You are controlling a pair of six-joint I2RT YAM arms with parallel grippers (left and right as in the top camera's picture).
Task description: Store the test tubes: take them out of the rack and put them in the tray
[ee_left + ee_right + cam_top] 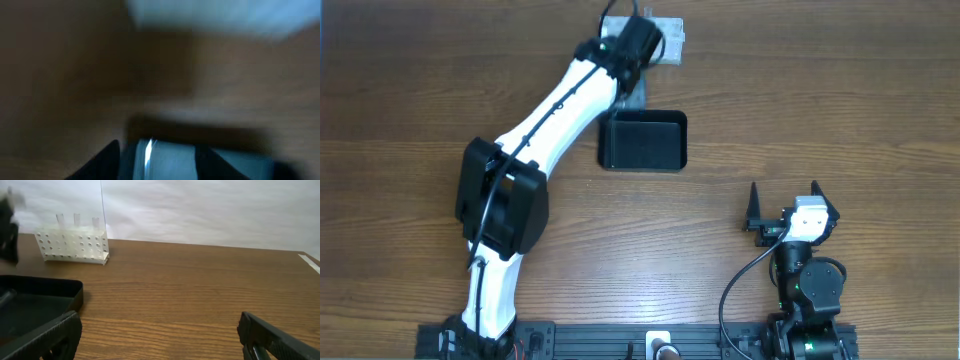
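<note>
The clear test tube rack (72, 245) stands at the table's far side with three tubes (76, 219) upright in it. In the top view my left gripper (638, 40) is over the rack (667, 45) and covers most of it. The left wrist view is blurred, and a pale glassy shape (150, 155) lies at my left gripper (157, 167); I cannot tell whether it is a tube or the rack. The black tray (645, 145) sits just in front of the rack. My right gripper (785, 205) rests open and empty at the near right, well away from both.
Bare wooden table surrounds the tray (45, 287) and stretches to the right. A white backdrop stands behind the rack. The left arm's white links slant across the table's left half.
</note>
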